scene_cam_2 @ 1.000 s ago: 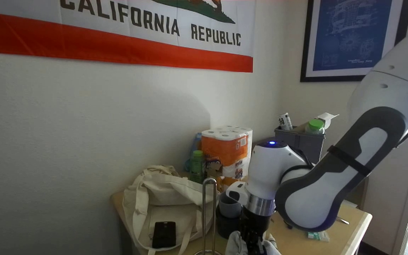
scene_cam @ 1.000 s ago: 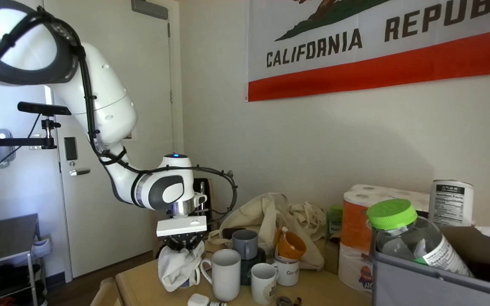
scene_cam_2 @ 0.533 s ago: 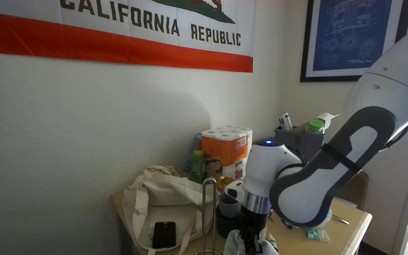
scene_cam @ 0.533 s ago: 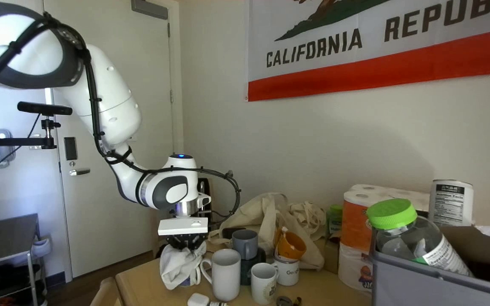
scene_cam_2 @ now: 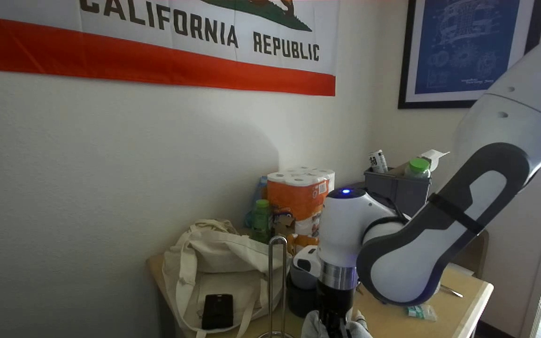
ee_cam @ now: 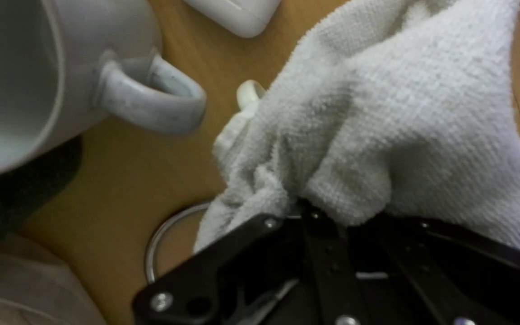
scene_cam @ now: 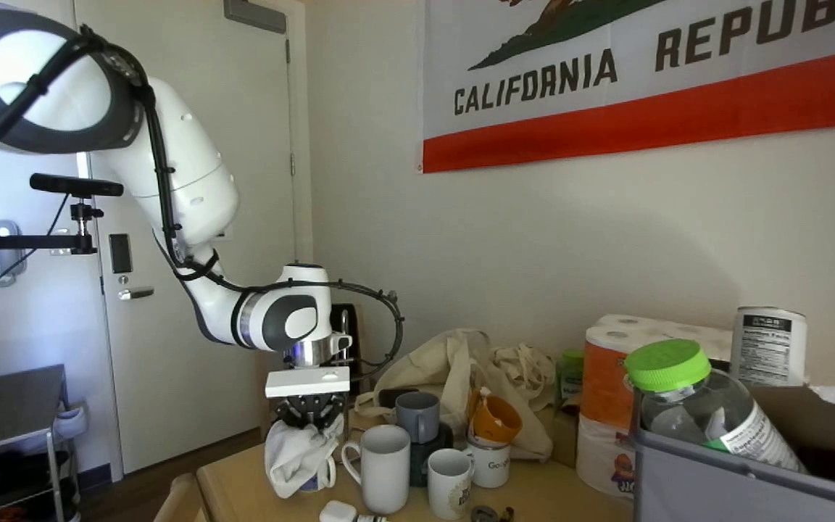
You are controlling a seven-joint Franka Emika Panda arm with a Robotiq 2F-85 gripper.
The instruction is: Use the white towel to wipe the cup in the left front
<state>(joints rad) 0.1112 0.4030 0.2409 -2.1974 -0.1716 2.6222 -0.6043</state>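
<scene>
My gripper point(scene_cam: 309, 422) points down at the table's front left corner and is shut on the bunched white towel point(scene_cam: 294, 457). In the wrist view the towel point(ee_cam: 404, 117) hangs over the finger ends and hides the fingertips. A white cup with a blue patch point(scene_cam: 309, 484) stands under the towel, mostly covered; its handle point(scene_cam: 330, 473) shows on the right. In the wrist view a bit of the cup's handle point(ee_cam: 248, 93) shows at the towel's edge. In an exterior view the gripper point(scene_cam_2: 335, 324) and towel point(scene_cam_2: 315, 325) show at the bottom edge.
A tall white mug point(scene_cam: 386, 471) stands just right of the towel. Nearby are a second white mug point(scene_cam: 450, 482), a grey mug point(scene_cam: 417, 415) on a dark one, and an orange cup point(scene_cam: 497, 419). A white bottle point(scene_cam: 338, 512) lies in front. A metal stand point(scene_cam_2: 277, 281) rises close by.
The gripper and towel shift slightly right, then back left in an exterior view. More of the covered cup's handle shows now. The towel stays in the grip; the other mugs have not moved.
</scene>
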